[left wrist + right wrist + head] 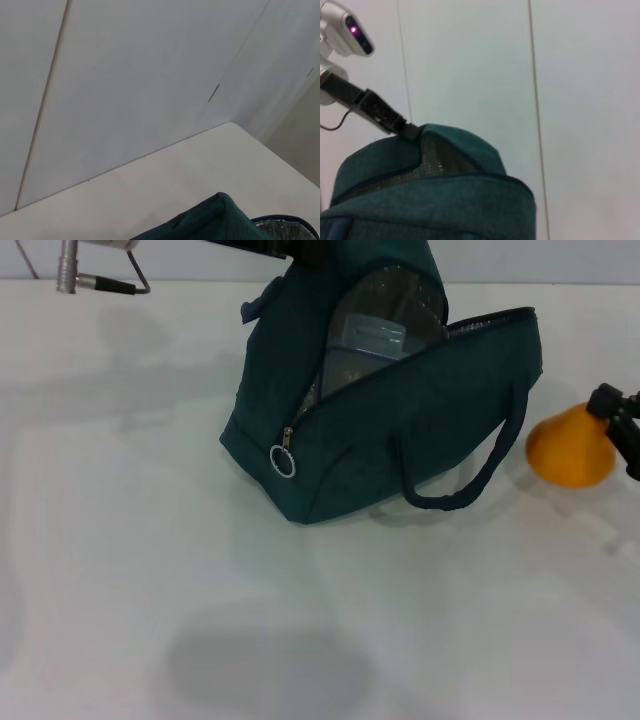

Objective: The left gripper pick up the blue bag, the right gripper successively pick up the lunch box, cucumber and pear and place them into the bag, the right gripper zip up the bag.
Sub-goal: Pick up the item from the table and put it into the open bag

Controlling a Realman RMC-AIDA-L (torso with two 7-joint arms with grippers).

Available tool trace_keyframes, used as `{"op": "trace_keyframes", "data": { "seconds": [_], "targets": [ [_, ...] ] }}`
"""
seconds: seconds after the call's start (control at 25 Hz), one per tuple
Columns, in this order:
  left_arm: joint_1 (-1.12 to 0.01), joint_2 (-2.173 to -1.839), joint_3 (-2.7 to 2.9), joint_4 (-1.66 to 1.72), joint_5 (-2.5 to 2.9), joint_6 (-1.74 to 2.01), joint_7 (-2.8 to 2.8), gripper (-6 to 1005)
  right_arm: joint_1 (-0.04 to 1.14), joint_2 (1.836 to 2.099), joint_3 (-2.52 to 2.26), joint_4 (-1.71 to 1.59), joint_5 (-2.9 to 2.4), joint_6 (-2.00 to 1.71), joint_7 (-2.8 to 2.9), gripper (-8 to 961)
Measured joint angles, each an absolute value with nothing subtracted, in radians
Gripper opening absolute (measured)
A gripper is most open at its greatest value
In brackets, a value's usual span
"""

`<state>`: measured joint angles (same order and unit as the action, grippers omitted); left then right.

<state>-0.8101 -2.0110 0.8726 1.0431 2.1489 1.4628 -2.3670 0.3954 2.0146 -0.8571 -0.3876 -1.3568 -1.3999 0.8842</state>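
The blue bag (400, 420) stands unzipped in the middle of the white table, its zip pull ring (284, 461) hanging at the front and one handle (465, 485) drooping. Inside it lies the lunch box (365, 340), clear with a blue lid. In the right wrist view my left gripper (412, 132) is shut on the top edge of the bag (435, 200). The orange-yellow pear (568, 448) is held above the table right of the bag. My right gripper (618, 425) is shut on the pear's neck at the picture's right edge. The cucumber is out of view.
A metal fitting with a cable (95, 278) is part of my left arm. The table's far edge (165, 147) meets a white panelled wall.
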Motion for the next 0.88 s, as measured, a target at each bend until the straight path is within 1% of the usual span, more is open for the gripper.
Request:
{"op": "trace_keyframes", "data": {
  "seconds": [0.24,0.48,0.88],
  "targets": [
    [-0.805,-2.012,0.874,1.043,2.141,1.471,-2.367,48,0.383,2.012,-0.856,-0.401,-1.32,-1.444,0.883,32],
    [-0.803,-2.018,0.876,1.043,2.123,1.489,-2.367,47,0.395,2.012,-0.856,-0.459,-1.277,-1.563,0.897,31],
    [-0.813,-2.026,0.876,1.05,2.121,1.498,-2.374,47,0.506,2.015,-0.864,-0.535,-1.208,-1.717,0.957,31]
  ]
}}
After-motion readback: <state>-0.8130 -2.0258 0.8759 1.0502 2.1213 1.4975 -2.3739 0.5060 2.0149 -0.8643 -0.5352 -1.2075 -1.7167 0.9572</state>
